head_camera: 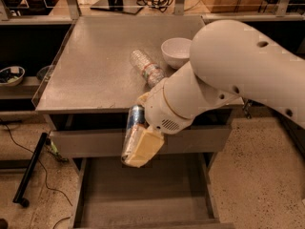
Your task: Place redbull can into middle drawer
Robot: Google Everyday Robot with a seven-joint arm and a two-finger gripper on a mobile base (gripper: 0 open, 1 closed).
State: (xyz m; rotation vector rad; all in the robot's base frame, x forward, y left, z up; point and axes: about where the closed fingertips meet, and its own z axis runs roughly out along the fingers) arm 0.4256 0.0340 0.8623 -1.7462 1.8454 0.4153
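Camera view: one white robot arm reaches in from the right, down past the front edge of a grey counter. Its one claw hangs just in front of that edge and is clamped around the one redbull can, with a tan finger pressed along the can's right side. The can is held in the air, over the back part of the open middle drawer and in front of a closed drawer front just under the counter. The can's long axis runs nearly upright, leaning a little, with the upper end toward the counter edge and the lower end hidden in the claw, pointing down at the drawer. On the counter, behind the arm, lie one clear plastic bottle on its side and one white bowl just right of it.
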